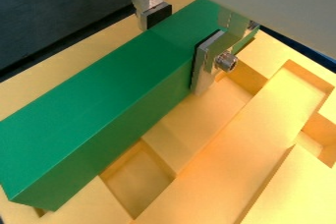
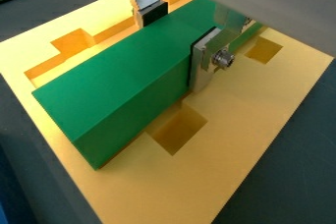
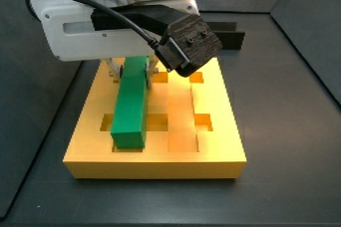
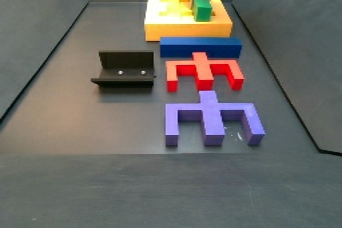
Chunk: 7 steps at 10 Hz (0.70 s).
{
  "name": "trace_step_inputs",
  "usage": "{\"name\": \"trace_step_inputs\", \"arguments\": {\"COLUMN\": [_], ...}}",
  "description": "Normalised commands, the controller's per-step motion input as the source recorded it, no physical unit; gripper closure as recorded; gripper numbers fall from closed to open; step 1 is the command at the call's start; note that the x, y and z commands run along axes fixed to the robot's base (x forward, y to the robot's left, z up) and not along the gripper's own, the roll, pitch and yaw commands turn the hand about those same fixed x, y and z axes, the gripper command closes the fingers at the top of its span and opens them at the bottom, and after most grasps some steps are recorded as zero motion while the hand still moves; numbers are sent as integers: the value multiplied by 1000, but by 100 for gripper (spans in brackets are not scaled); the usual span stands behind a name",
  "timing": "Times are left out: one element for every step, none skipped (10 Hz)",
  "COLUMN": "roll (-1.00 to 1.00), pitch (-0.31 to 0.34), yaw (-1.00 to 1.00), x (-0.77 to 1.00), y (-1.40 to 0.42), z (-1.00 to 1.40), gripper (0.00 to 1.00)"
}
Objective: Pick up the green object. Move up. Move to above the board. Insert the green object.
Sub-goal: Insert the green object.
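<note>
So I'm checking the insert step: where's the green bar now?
The green bar lies lengthwise on the yellow board, toward its left side in a side view, with the hand gripping its middle.

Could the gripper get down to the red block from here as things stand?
Probably not yet: the gripper has its jaws shut on the green object at the board. The red block itself lies uncovered.

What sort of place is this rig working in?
Probably a lab test cell: a dark enclosed floor, a bracket fixture, and coloured assembly pieces laid out in a row. The pincer holds the green object on the board.
</note>
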Motion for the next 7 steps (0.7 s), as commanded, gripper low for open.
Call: {"name": "trace_step_inputs", "arguments": {"roll": [0, 0, 19, 66, 97, 86, 47], "pitch": [-59, -40, 0, 9, 50, 11, 0], "yaw": [0, -54, -226, -134, -157, -46, 0], "x": [0, -140, -297, -83, -123, 0, 0], "y": [-220, -26, 0, 129, 234, 29, 0], "z": [-280, -289, -151, -191, -183, -231, -226], "gripper": [100, 100, 100, 100, 100, 100, 100]}}
